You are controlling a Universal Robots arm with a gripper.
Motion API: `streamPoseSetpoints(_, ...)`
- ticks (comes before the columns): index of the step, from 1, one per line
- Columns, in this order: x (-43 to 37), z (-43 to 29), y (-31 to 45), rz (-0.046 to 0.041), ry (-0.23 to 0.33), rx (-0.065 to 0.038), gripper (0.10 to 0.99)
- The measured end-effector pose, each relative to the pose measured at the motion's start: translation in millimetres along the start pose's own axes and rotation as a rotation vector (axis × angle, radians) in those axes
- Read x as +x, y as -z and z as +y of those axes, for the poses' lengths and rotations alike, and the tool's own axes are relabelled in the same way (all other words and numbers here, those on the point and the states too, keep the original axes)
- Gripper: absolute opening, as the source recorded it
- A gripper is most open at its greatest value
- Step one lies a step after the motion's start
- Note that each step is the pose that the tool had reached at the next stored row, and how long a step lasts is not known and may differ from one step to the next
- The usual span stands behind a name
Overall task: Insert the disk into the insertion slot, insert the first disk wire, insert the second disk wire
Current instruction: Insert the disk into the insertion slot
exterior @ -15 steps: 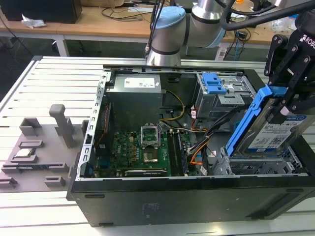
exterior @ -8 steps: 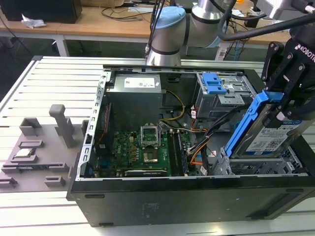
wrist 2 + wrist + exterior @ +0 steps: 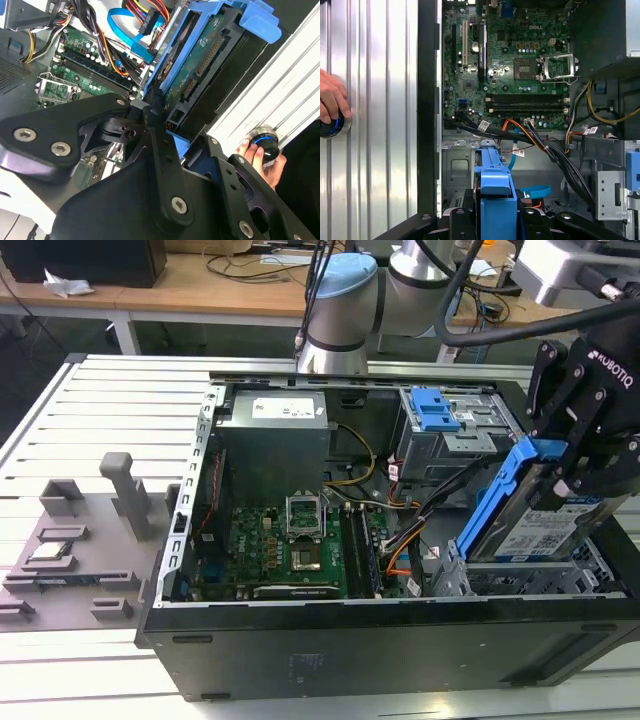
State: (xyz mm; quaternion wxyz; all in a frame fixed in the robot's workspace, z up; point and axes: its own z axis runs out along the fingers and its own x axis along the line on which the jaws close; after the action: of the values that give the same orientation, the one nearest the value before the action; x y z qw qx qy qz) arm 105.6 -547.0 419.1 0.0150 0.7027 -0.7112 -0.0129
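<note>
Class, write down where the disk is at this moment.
In the exterior view the disk is at the right, held tilted in the gripper over the insertion slot, near the blue-latched cage.

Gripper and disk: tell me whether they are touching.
Touching. In the exterior view the gripper clamps the disk by its blue bracket, holding it tilted over the insertion slot.

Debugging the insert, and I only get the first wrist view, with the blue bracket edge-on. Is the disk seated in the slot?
Observer: No. Exterior view: the disk sits tilted, lower end at the insertion slot, upper end raised.
Operator: Gripped?
Observer: Yes, the gripper clamps the raised end between its fingers.
Operator: Which face is up?
Observer: White label up; the second wrist view shows its circuit board underneath.
</note>
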Motion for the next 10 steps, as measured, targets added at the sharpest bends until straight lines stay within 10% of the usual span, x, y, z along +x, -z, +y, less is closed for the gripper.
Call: streamPoseSetpoints(10,0.0,-0.6,-16.1,0.0001,0.0,0.0,0.365)
